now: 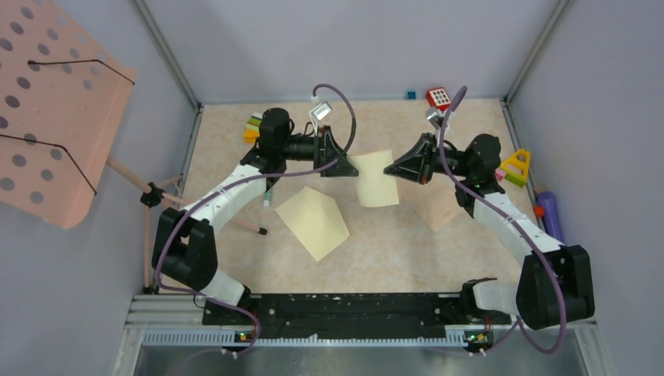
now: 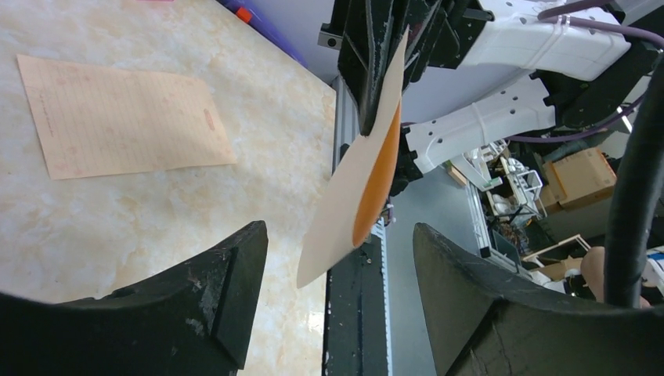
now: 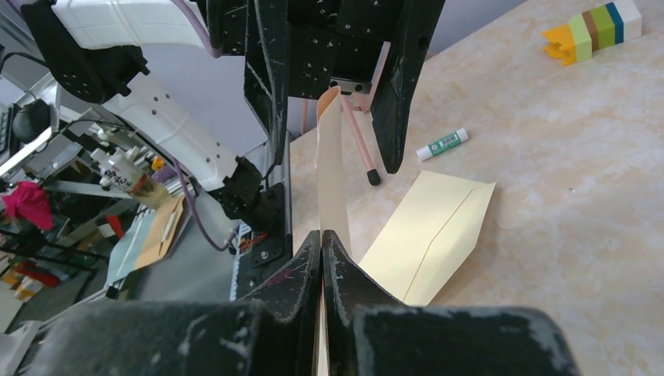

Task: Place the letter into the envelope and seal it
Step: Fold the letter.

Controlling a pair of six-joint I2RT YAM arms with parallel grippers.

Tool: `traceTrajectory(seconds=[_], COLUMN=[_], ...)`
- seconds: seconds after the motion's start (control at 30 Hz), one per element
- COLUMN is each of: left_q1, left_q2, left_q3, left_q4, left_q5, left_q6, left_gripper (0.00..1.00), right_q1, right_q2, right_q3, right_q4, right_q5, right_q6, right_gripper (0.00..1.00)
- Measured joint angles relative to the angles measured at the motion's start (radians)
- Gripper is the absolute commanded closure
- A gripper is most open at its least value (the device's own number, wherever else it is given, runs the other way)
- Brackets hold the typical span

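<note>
Top external: pale yellow envelope (image 1: 313,222), flap open

Pale yellow envelope (image 1: 312,222) flat, flap open

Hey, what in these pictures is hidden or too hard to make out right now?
- Held paper: edge-on in the right wrist view, steeply tilted in the left and small from above, so any writing is unreadable.
- Envelope: in the right wrist view, its near end is hidden behind the right gripper.
- Tan sheet: in the top view, partly under the right arm.
- Glue stick: label too small to read.
</note>
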Motion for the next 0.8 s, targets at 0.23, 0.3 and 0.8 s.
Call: traceTrajectory(seconds=[0.23,0.3,0.8], left_q1=[0.000,0.000,-0.015], left_q2=[-0.023,-0.032,-0.037], left_q3=[0.000,0.000,0.000], left_q4=[0.001,0.003,0.081], left_q5=[0.054,0.069,0.119], left_q6=[0.001,0.001,-0.048], left_gripper=[0.29,0.32,0.49], right_q1=[-0.035,-0.042,-0.046], right_q2=[0.011,0.025,0.126], right_q3=[0.000,0.000,0.000], right_q4=[0.124,0.169,0.288], right_q5=[-0.005,-0.006,0.012], right_q6=[0.181,0.239,0.506], right_gripper=[1.00,1.00,1.00])
